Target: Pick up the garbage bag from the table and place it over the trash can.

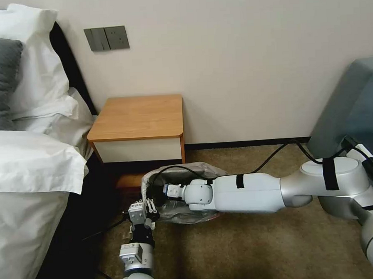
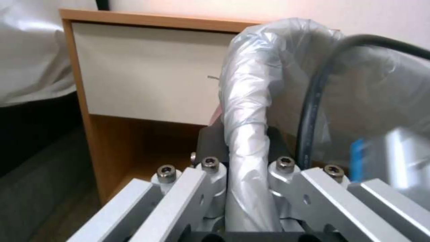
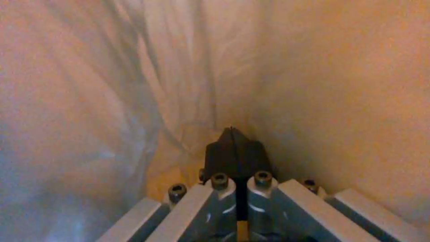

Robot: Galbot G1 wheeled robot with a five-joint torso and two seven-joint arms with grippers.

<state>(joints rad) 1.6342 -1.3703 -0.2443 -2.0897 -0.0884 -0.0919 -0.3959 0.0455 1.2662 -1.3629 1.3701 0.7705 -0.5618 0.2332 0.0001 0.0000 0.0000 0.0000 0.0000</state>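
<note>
Fitting step: garbage bag [image 1: 204, 168] already draped over trash can [image 2: 246, 111], just in front of table [image 1: 137, 117]. Left gripper [image 2: 245, 168] pinches bagged rim; right gripper [image 3: 234, 148] inside, jaws closed. Next: probably smooth liner w/o tearing.

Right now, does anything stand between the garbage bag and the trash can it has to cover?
Nothing visible does. The garbage bag is already draped over the can on the floor before the table; the left gripper clamps its rim, the right gripper reaches inside.

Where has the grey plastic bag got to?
In the head view, the garbage bag is on the floor below the table, already draped over the trash can; the right gripper reaches inside.
</note>
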